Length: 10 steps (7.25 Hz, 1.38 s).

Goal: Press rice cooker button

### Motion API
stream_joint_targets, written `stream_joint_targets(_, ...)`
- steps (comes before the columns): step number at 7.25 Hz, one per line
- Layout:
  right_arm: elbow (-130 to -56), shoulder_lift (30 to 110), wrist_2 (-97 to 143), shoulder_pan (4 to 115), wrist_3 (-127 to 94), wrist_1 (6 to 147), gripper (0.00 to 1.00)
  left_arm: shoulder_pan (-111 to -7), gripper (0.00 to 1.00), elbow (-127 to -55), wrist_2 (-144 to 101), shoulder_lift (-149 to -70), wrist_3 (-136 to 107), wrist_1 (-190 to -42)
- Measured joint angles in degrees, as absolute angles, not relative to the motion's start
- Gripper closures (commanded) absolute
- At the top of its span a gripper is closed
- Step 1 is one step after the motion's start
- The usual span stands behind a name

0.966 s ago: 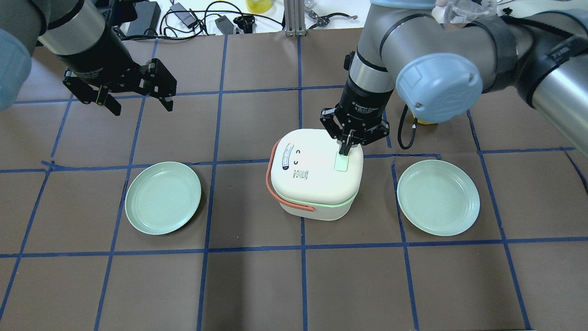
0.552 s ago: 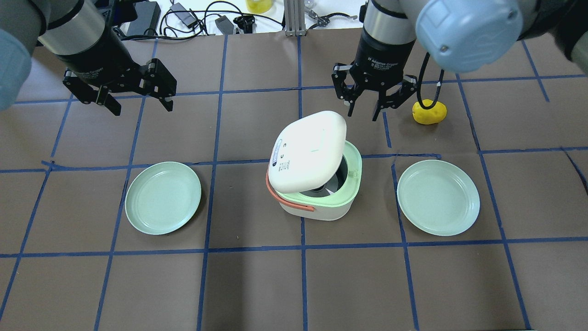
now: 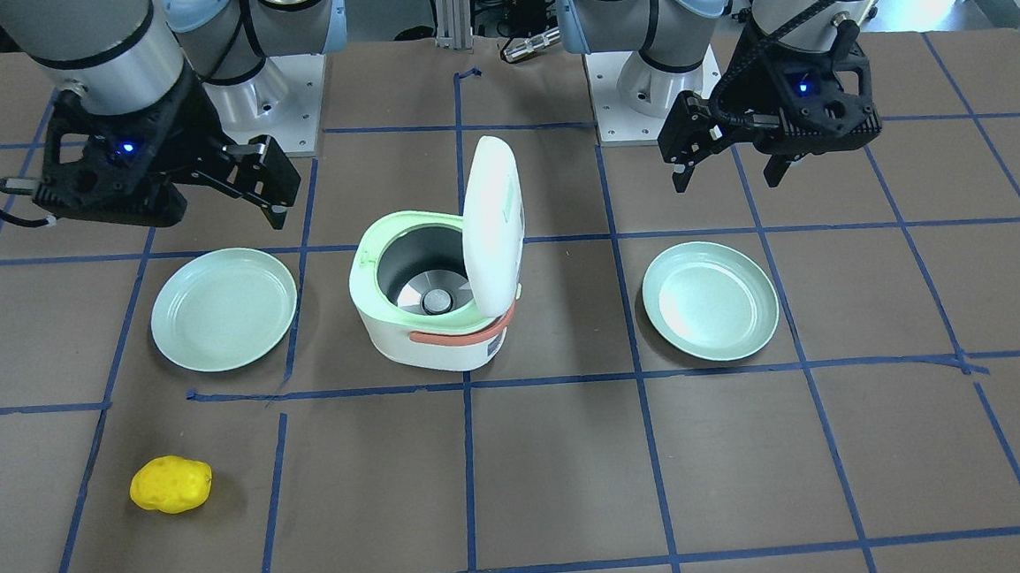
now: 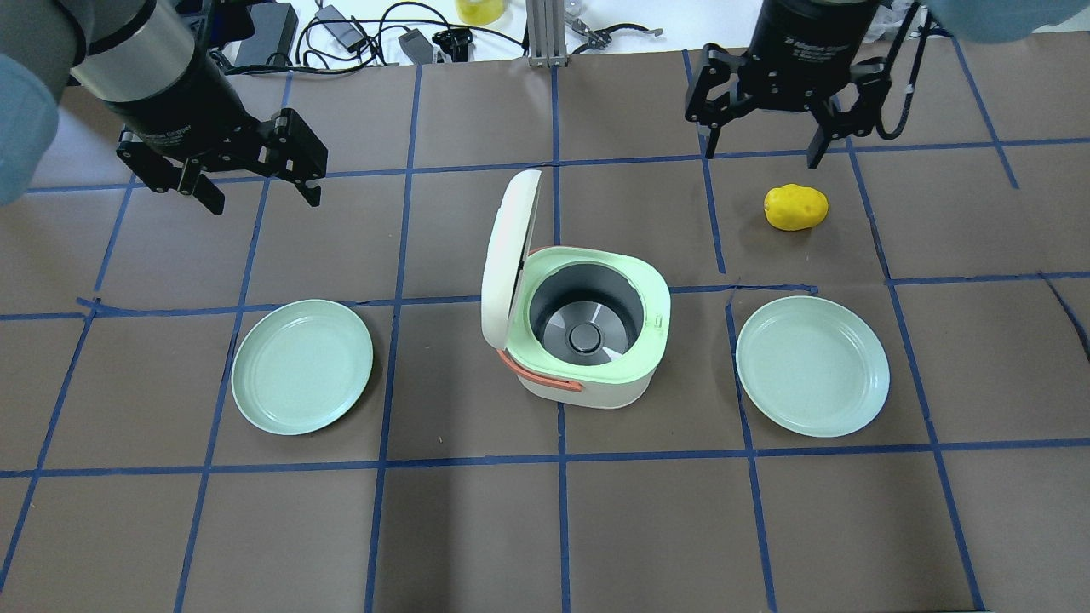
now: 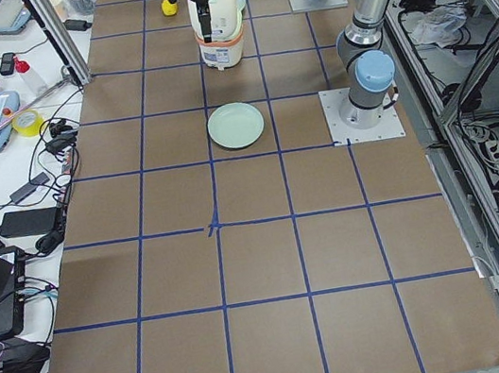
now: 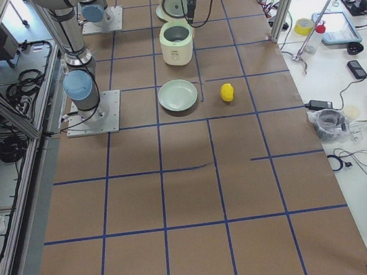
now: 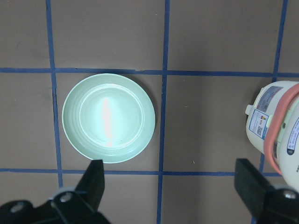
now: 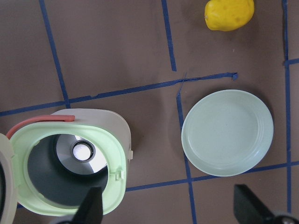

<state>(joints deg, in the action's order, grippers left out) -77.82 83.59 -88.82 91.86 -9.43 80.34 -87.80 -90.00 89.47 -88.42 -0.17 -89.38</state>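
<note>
Found lid (image 4: 508, 255) swung from half-raised to fully upright on rice cooker (image 4: 596, 392); right gripper (image 4: 761, 153) withdrawn farther beyond it, fingers spread, holding nothing. Logged button (image 3: 518, 199) as mint sliver on lid's outer face, turned toward left gripper (image 4: 263, 201), likewise spread and empty, well apart. Recorded yellow potato-shaped toy (image 4: 796, 207) lying near right gripper.

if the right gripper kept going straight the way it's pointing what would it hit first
Probably bare table in the gap between the rice cooker and the nearer plate; the right gripper points down there in its wrist view. Depth is unclear, so its spread fingers might clip either.
</note>
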Motion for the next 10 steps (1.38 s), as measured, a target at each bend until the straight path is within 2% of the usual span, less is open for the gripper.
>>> stream_joint_targets(3, -78.25, 84.81, -90.41, 85.02, -1.34, 77.62, 0.00, -87.80, 0.00, -90.00, 89.47, -88.42, -0.18, -89.38)
stream_joint_targets(10, -80.14, 85.31, -91.93, 87.75, -4.46, 78.03, 0.00, -87.80, 0.00, -90.00, 89.47, -88.42, -0.18, -89.38)
